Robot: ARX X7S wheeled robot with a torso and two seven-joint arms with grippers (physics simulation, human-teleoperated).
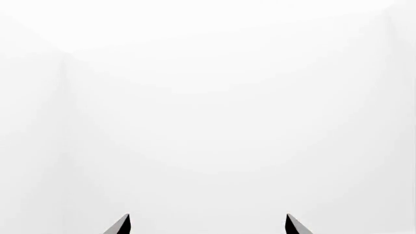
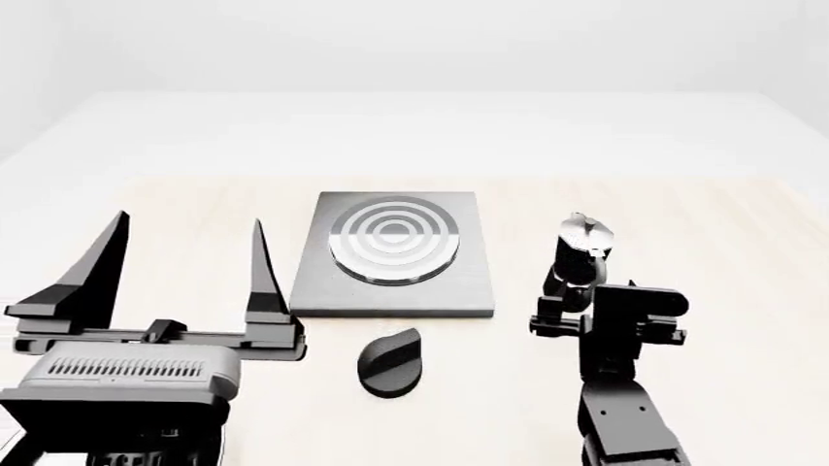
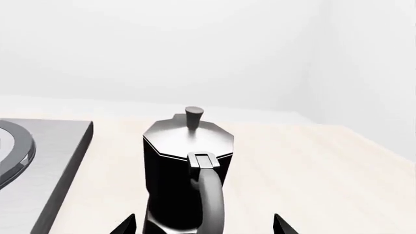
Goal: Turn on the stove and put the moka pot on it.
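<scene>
The stove (image 2: 388,291) is a flat grey square hotplate with raised rings (image 2: 395,233), mid-table; its edge shows in the right wrist view (image 3: 58,161). Its black round knob (image 2: 390,361) lies in front of it. The moka pot (image 2: 580,254) stands upright to the stove's right, black with a silver top and knobbed lid, handle toward my right gripper (image 3: 201,161). My right gripper (image 3: 203,223) is open, one fingertip on each side of the pot's handle and apart from it. My left gripper (image 2: 188,243) is open and empty, held high at the left, its fingertips (image 1: 123,224) facing blank white.
The light wooden table (image 2: 725,252) ends at a white floor and wall behind. My right arm (image 2: 622,388) reaches in from the lower right toward the pot.
</scene>
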